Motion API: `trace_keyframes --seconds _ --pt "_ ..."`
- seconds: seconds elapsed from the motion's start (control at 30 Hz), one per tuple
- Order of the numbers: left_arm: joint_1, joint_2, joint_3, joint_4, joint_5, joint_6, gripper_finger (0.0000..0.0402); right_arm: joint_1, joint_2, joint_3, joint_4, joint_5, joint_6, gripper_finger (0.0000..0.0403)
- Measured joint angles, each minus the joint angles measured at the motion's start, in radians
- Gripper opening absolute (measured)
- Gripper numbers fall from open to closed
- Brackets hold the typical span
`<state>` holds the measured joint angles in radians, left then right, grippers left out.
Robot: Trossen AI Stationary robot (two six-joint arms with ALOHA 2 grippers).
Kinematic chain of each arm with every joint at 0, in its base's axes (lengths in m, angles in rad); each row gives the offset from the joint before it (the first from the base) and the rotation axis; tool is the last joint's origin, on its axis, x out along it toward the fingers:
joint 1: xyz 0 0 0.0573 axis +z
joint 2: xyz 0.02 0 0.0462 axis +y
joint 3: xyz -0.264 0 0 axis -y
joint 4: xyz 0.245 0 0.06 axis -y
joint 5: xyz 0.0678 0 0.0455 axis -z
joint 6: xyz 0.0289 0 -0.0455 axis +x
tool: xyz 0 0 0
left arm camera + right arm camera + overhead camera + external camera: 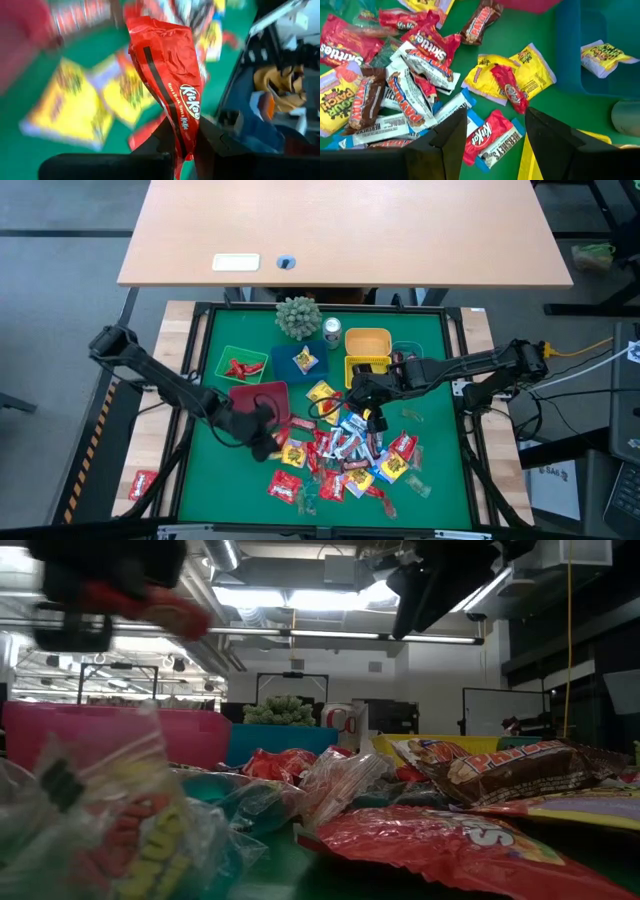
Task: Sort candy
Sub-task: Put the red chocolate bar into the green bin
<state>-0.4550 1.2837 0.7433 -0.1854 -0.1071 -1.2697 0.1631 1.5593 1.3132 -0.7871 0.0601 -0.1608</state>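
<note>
The candy (340, 455) lies in a loose pile of red, yellow, white and brown wrapped sweets on the green mat (440, 470). My left gripper (266, 430) hovers at the pile's left edge, beside the red bin (258, 396), shut on a red KitKat (167, 75). In the low view that sweet (160, 606) shows high above the table. My right gripper (495, 142) stands open above the pile's far side (365, 395), with nothing between its fingers. My left gripper pinches one end of the red KitKat wrapper (183, 131) between its two fingers. The fingers slant downward and lie along the sweet, which sticks out ahead of them. The KitKat is lifted clear of the mat and the pile.
Along the far side stand a green bin (240, 363) with red sweets, a blue bin (303, 360) with a yellow sweet, a yellow bin (368, 345) and a teal bin (408, 352). A small plant (298, 317) and a can (332, 330) stand behind them. One red sweet (143, 483) lies outside the tray's left wall.
</note>
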Motion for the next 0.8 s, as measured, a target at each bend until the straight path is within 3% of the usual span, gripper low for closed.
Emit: trace_keyframes --seconds 0.2,0.37,0.63,0.8 --pt "0.117 -0.086 0.000 -0.042 -0.070 0.258 0.0028 0.000 0.000 0.000 0.033 0.000 0.000 0.0200" --pt "0.225 -0.179 0.001 -0.213 -0.171 0.408 0.0028 0.000 0.000 0.000 0.032 0.000 0.000 0.0200" --pt "0.359 -0.266 0.001 -0.578 -0.445 0.523 0.0028 0.000 0.000 0.000 0.041 0.000 0.020 0.0200" --pt "0.413 -0.261 0.001 -0.674 -0.493 0.541 0.0029 0.000 0.000 0.000 0.059 -0.001 0.082 0.0200"
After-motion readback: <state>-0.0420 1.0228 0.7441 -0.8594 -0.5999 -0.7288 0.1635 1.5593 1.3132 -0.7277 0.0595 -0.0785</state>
